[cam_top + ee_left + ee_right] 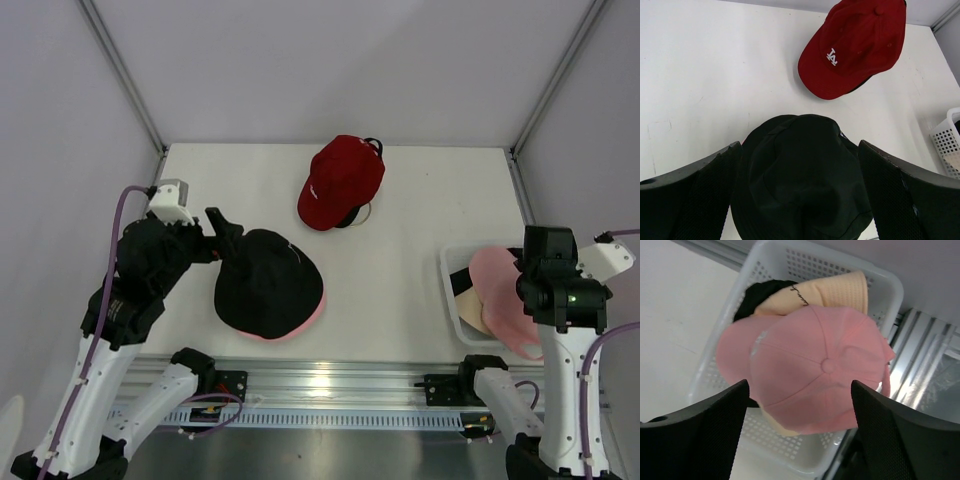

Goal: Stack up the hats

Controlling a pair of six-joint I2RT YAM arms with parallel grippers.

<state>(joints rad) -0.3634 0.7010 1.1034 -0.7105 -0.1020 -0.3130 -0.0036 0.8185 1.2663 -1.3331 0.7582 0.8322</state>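
White table point(420, 220), three spots taken on it. Left of centre near the front, a black hat point(268, 282) sits on top of a pile, with a pink brim point(290, 334) peeking out under its near edge, flat against the surface. Toward the back, a red cap point(340, 180) rests over a dark cap point(350, 217), of which only a sliver shows. At the right edge stands a white mesh basket point(450, 262), well apart from both piles.
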